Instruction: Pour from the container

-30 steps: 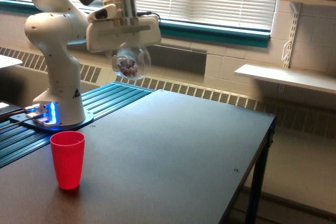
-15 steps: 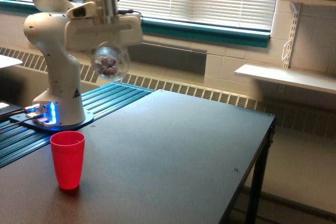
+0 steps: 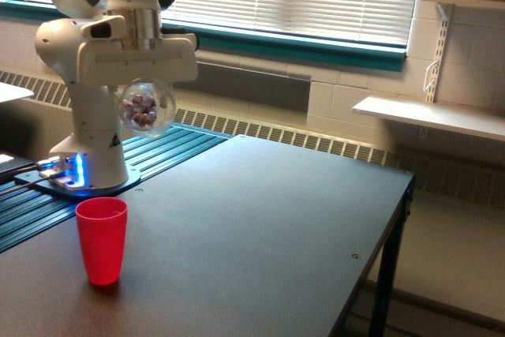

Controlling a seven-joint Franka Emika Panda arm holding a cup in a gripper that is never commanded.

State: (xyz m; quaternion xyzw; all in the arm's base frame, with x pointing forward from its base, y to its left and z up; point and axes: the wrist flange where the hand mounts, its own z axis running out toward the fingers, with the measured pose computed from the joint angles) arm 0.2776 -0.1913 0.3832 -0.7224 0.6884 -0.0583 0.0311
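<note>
The gripper point(image 3: 142, 84) is pinching the container point(image 3: 147, 107) and holding it up in the air on the far left, above and a bit right of the 1 red cup point(image 3: 102, 240). Small dark bits are sitting inside it. The cup is standing upright on the dark table point(image 3: 260, 226).

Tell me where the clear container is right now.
In the exterior view, the clear container hangs from the gripper at the view's left, in the air above the red cup and slightly to its right, in front of the robot's white base.
</note>
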